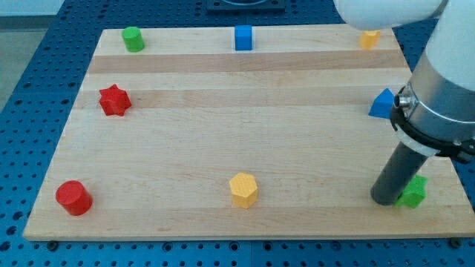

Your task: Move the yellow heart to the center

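The yellow heart point(369, 38) lies at the board's top right corner, partly hidden by the arm's white body. My tip point(386, 199) rests on the board near the bottom right corner, touching the left side of a green star point(413, 192). The heart is far above the tip, toward the view's top. The wooden board point(223, 126) fills most of the view.
A blue triangle point(382, 104) lies at the right edge, just above the tip. A yellow hexagon point(243, 190) sits bottom centre. A red cylinder point(73, 198) is bottom left, a red star point(114, 100) left, a green cylinder point(133, 38) top left, a blue cube point(243, 37) top centre.
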